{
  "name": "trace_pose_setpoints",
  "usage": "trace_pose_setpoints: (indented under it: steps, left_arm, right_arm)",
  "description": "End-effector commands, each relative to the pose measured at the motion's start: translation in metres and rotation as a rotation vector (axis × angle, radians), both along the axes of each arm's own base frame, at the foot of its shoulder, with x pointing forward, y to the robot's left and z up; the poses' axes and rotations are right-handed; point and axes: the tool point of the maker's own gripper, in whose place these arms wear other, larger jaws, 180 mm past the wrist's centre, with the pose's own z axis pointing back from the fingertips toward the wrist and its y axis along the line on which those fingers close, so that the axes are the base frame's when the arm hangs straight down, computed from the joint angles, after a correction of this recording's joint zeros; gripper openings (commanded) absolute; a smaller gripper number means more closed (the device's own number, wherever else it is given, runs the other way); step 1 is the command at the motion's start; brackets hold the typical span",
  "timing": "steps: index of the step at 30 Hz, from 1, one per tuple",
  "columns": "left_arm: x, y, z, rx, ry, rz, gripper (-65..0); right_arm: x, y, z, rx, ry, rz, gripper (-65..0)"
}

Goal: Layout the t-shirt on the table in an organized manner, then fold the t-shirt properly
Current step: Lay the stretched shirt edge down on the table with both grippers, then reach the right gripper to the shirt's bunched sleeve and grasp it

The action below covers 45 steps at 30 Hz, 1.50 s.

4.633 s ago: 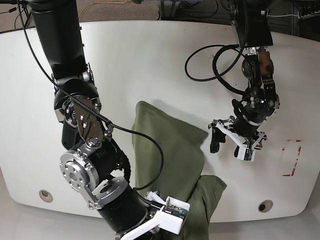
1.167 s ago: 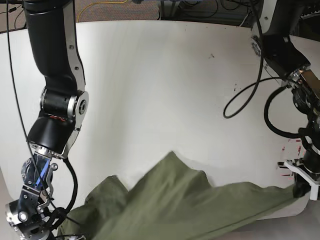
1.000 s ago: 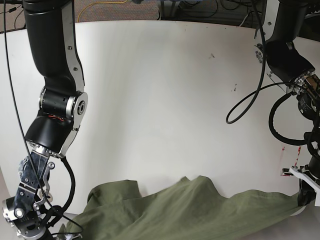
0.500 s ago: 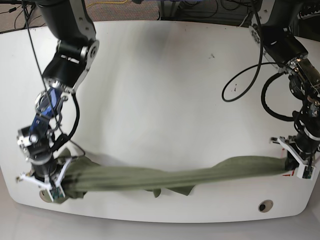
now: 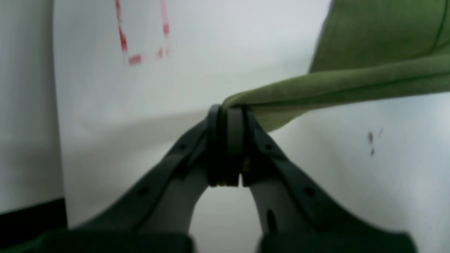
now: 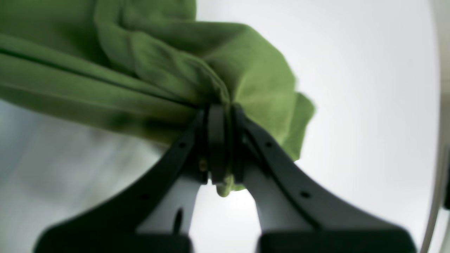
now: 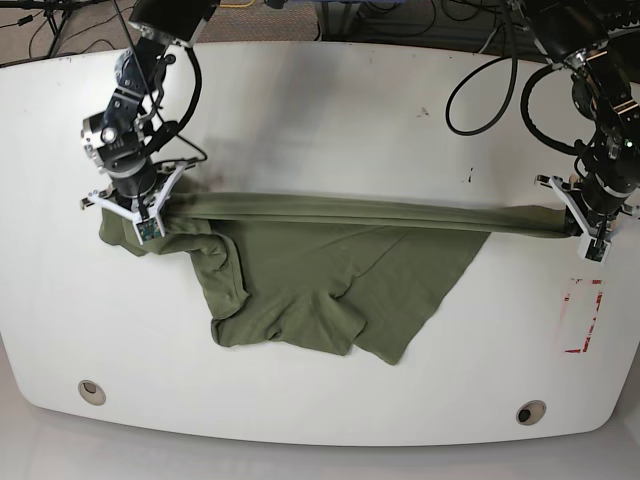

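The olive-green t-shirt is stretched taut across the white table from left to right, and its loose part lies spread toward the front edge. My left gripper is shut on the shirt's right end; the left wrist view shows the cloth pinched at the tips of that gripper. My right gripper is shut on the shirt's left end; in the right wrist view bunched fabric is clamped in that gripper.
A red-and-white tape rectangle lies at the right below my left gripper, also in the left wrist view. Two grommet holes sit near the front edge. Small dark marks dot the right half. Cables hang off both arms.
Both grippers have carried the shirt from the front edge toward the middle of the table. The shirt, a taut rope before, now hangs spread out below the stretched edge.
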Motion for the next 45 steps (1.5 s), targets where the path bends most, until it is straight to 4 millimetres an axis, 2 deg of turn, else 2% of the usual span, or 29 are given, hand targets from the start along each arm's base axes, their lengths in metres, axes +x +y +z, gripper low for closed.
trace_pose_setpoints:
  steps: [1, 9, 17, 20, 22, 23, 25, 29, 34, 37, 45]
  left_arm:
    - [-0.002, 0.010, 0.010, 0.018, -0.036, 0.014, -65.0]
    - [-0.031, 0.034, -0.002, 0.091, 0.052, 0.009, -65.0]
    - [-0.057, 0.057, -0.008, 0.133, 0.110, 0.046, -65.0]
    - [-0.064, 0.061, -0.010, 0.145, 0.131, 0.046, -65.0]
    - [-0.068, 0.062, -0.013, 0.146, 0.145, 0.045, -65.0]
    - [-0.068, 0.062, -0.014, 0.146, 0.146, 0.045, -65.0]
    - [-0.074, 0.064, -0.016, 0.155, 0.165, 0.042, -65.0]
    - [-0.079, 0.065, -0.019, 0.160, 0.180, 0.040, -65.0]
    - [-0.080, 0.065, -0.019, 0.160, 0.182, 0.041, -65.0]
    - [-0.081, 0.068, -0.017, 0.163, 0.179, 0.050, -65.0]
    - [-0.081, 0.071, -0.015, 0.163, 0.172, 0.062, -65.0]
  right_arm:
    - [-0.010, 0.006, 0.001, 0.016, -0.017, -0.004, -64.8]
    - [-0.055, 0.033, -0.028, 0.082, 0.076, -0.023, -64.8]
    - [-0.088, 0.041, -0.047, 0.112, 0.153, -0.040, -64.2]
    - [-0.095, 0.047, -0.052, 0.132, 0.172, -0.048, -58.2]
    - [-0.099, 0.047, -0.054, 0.132, 0.181, -0.050, -48.0]
    - [-0.100, 0.047, -0.054, 0.132, 0.182, -0.050, -45.5]
    - [-0.100, 0.048, -0.054, 0.137, 0.183, -0.050, -34.4]
    - [-0.100, 0.052, -0.053, 0.168, 0.183, -0.049, -24.4]
    - [-0.105, 0.054, -0.046, 0.178, 0.191, -0.046, -22.7]
    - [-0.099, 0.064, -0.040, 0.239, 0.155, -0.034, -22.7]
    - [-0.051, 0.073, -0.004, 0.343, -0.011, 0.027, -22.4]
